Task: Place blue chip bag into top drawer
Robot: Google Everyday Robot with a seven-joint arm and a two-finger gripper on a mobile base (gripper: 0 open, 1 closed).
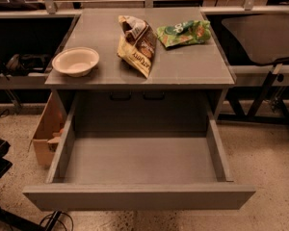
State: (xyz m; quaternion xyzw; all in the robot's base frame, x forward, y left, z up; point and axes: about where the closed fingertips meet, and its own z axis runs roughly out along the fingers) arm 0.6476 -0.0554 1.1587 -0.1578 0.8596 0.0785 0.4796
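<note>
Nowhere in view: the tool, so no telling whether spread, closed or gripping anything. Nowhere in view either: the blue chip bag, neither up on the surface (183,69) nor down in the top drawer (139,196). Pulled well out toward the near side, that drawer, with a bare grey floor from wall to wall. On the surface, only a cream bowl (75,61) at the left, a tan-and-brown snack bag (136,44) near the middle and a green snack bag (184,32) at the far right; none of these to be touched. Judged from this: delivery step in hand, bag probably carried somewhere out of frame, though not confirmed here.

To do it well:
- Bring the bag in from above, over the middle of the drawer floor and well to the near side of the surface's front edge, to avoid knocking that overhang or sweeping the tan-and-brown bag off it.
- Lower between the side walls and behind the front panel before letting go.
- Release low, to guard against a light foil packet drifting or catching on a wall.
- Withdraw straight up afterwards, without dragging across the front panel.
- Keep away from the cardboard box (44,136) just beside the drawer's left wall.
</note>
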